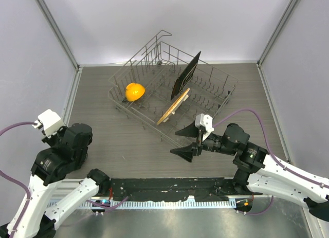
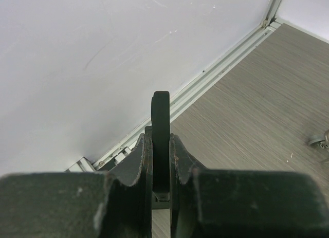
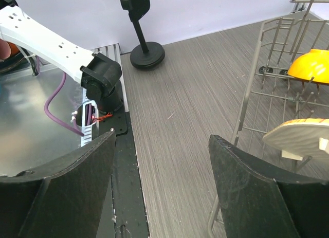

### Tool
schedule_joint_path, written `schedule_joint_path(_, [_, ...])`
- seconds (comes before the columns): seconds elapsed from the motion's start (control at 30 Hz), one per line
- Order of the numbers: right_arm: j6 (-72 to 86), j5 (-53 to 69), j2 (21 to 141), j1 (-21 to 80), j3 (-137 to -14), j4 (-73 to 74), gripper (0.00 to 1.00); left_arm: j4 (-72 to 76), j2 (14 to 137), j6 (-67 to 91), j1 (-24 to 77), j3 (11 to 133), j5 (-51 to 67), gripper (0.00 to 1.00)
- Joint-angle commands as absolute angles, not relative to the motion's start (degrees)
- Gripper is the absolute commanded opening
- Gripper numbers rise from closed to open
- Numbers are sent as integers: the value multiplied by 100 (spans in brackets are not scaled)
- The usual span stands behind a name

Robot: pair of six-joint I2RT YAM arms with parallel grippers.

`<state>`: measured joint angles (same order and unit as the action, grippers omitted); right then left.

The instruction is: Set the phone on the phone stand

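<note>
The phone (image 2: 161, 120) shows edge-on in the left wrist view as a thin black slab with a rounded top. My left gripper (image 2: 161, 140) is shut on it, one jaw pressed against each face, near the left wall. Seen from above, the left wrist (image 1: 50, 124) is at the far left and hides the phone. The phone stand (image 3: 147, 55) appears in the right wrist view: a round black disc base on the table by the left arm's base, with a stem rising to a black head at the top edge. My right gripper (image 1: 186, 141) is open and empty beside the rack.
A grey wire dish rack (image 1: 226, 94) fills the back middle. It holds a yellow bowl (image 1: 134, 91), an upright black board (image 1: 186, 75) and a leaning wooden board (image 1: 174, 107). The rack's near corner (image 3: 247, 102) is close to my right fingers. A black rail (image 1: 169, 186) runs along the near edge.
</note>
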<state>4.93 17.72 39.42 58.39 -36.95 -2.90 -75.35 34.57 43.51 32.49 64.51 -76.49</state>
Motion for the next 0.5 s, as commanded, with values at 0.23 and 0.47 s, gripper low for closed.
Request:
schedule_joint_path(0.23, [571,1793,3973,5871,-3771,-431,78,-7110,3305,4588,3226,6302,-8411,0])
schedule_joint_path(0.47, [571,1784,4017,5871,-3779,-431,78,-7040,3305,4562,3226,6249,-8446,0])
